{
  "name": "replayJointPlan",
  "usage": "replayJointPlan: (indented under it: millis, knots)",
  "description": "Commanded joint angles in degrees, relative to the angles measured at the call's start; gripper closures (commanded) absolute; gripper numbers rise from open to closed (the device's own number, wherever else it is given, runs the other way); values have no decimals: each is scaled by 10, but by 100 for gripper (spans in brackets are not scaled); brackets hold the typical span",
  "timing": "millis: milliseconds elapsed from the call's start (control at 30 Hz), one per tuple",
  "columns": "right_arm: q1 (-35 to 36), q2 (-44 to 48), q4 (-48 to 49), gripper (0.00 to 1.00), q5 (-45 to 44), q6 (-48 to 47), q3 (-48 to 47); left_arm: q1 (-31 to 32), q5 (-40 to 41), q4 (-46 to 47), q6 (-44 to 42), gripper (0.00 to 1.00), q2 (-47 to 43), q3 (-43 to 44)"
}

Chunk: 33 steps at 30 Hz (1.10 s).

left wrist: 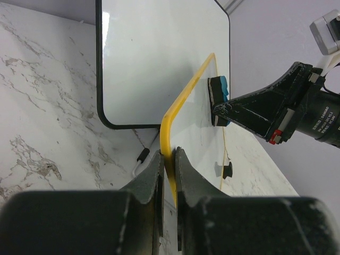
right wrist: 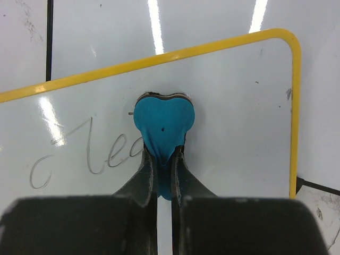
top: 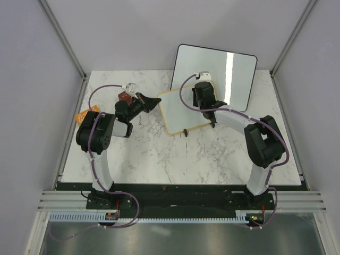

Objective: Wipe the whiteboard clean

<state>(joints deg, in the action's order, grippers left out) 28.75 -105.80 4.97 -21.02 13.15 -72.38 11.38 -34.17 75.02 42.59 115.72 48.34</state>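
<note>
The small whiteboard (top: 183, 112) with a yellow-wood frame stands tilted on the table's middle back. My left gripper (left wrist: 169, 156) is shut on its left frame edge (left wrist: 166, 133). My right gripper (right wrist: 163, 159) is shut on a blue eraser (right wrist: 163, 125), which is pressed flat on the board (right wrist: 239, 117). Grey handwriting (right wrist: 90, 151) sits on the board to the left of the eraser. The eraser also shows in the left wrist view (left wrist: 219, 98), held by the right gripper's fingers (left wrist: 255, 114).
A larger black-framed blank board (top: 215, 69) leans behind the small one. An orange packet (top: 85, 114) lies at the table's left edge behind the left arm. A small black foot (left wrist: 227, 170) props up the small whiteboard.
</note>
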Motion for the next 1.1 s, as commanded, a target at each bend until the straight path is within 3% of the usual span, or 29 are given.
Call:
replayJointPlan:
  millis: [0,567,800,1067]
  knots:
    - [16,-27,22,100,32,-6,0,5,-24,43,-12,98,4,-3]
    - [130,-94,46,100,67,-8,-17,6,-26,48,-9,98,5,-2]
    - [113,-74,35,100,-18,-13,-13,6,-27,49,-10,98,4,-3]
    - [24,-42,22,100,-31,14,14,5,-27,50,-11,98,4,-3]
